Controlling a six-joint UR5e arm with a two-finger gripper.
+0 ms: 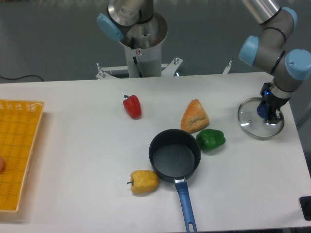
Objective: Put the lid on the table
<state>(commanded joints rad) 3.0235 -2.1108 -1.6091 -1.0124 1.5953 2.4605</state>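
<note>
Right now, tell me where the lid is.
The lid is at the table's far right edge in the camera view, under the gripper at its blue knob, right of the green pepper.

Backdrop: plain grey-blue wall [58, 39] behind the setup — even, diffuse lighting, no hard shadows. Black cable [19, 77] lies at far left, behind the counter edge.

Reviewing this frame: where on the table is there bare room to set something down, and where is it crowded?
The table is bare between the yellow mesh tray and the red pepper, and along the front right, between the pot handle and the lid. It is crowded around the pot, ringed by the yellow pepper, green pepper and bread. The gripper occupies the lid's corner.
</note>
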